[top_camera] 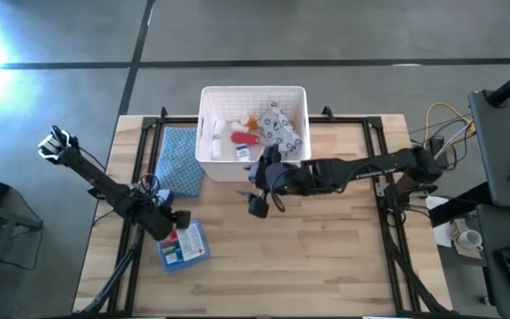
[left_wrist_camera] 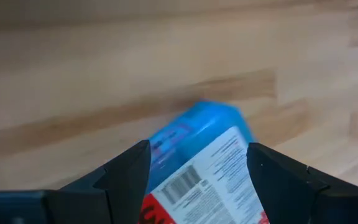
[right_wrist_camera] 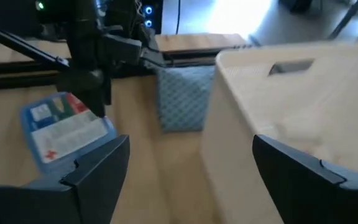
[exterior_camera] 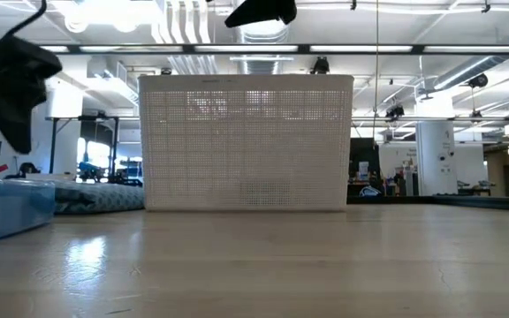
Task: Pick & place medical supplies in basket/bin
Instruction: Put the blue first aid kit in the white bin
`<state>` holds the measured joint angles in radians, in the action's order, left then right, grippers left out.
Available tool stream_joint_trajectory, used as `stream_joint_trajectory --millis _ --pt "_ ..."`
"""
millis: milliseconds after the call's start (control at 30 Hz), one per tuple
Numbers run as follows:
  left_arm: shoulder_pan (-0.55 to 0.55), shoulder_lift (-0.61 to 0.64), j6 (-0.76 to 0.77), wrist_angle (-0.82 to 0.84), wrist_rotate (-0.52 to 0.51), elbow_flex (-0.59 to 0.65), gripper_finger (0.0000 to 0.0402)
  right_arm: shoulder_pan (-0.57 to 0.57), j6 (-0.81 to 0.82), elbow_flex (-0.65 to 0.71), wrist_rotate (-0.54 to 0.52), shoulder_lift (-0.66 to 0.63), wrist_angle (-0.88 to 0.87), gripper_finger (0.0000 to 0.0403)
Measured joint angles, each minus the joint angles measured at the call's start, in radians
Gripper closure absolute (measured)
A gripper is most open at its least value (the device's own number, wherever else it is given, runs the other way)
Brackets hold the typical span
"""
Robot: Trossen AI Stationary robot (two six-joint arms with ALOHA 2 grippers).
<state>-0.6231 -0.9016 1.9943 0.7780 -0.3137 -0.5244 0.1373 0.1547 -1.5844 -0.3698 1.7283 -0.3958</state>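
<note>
The white slotted basket (top_camera: 253, 96) stands at the table's far middle and holds white pill bottles (top_camera: 217, 133), a red tube (top_camera: 244, 137) and the grey-white spotted pouch (top_camera: 282, 124). A blue flat packet with a white label (top_camera: 184, 248) lies flat on the table near the left front. My left gripper (top_camera: 173, 223) hovers open just above its far end, and the packet (left_wrist_camera: 197, 168) shows between the fingers. In the low view a gap shows between that gripper (exterior_camera: 7, 84) and the packet (exterior_camera: 7, 208). My right gripper (top_camera: 257, 197) is open and empty, in the air before the basket's near wall (right_wrist_camera: 291, 124).
A blue checked cloth (top_camera: 180, 161) lies against the basket's left side, between it and the left arm. Black frame bars run along the table's left, right and far edges. Bare wood lies across the middle and near right of the table (top_camera: 326, 257).
</note>
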Motion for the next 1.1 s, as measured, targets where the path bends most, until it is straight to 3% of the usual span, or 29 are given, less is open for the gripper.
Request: stream_joint_trajectory --millis 133,367,533,600,733,900,1000,1100 --pt "0.000 -0.026 0.001 -0.128 0.022 0.056 0.0156 0.028 0.126 0.002 0.000 0.022 0.008 0.0074" --pt "0.000 -0.128 -0.008 -0.354 -0.041 0.087 0.0156 0.067 0.144 0.003 0.002 0.077 0.011 0.0074" --pt "0.002 -0.229 -0.108 -0.538 -0.105 0.054 0.0156 0.065 0.144 0.002 0.003 0.108 0.012 0.0074" --pt "0.000 -0.259 -0.179 -0.537 -0.107 0.010 0.0156 0.065 0.146 -0.006 0.013 0.118 0.010 0.0074" --pt "-0.020 -0.285 -0.229 -0.365 -0.106 -0.138 0.0156 0.061 0.149 -0.021 0.056 0.120 0.015 0.0074" --pt "-0.042 -0.338 -0.174 0.116 -0.087 -0.399 0.0156 0.052 0.143 -0.028 0.057 0.122 0.013 0.0074" --pt "-0.049 -0.398 -0.090 0.379 0.010 -0.537 0.0156 0.051 0.141 -0.029 0.061 0.122 0.009 0.0074" --pt "-0.057 -0.465 -0.062 0.501 0.158 -0.630 0.0156 0.053 0.140 -0.029 0.065 0.122 -0.001 0.0074"
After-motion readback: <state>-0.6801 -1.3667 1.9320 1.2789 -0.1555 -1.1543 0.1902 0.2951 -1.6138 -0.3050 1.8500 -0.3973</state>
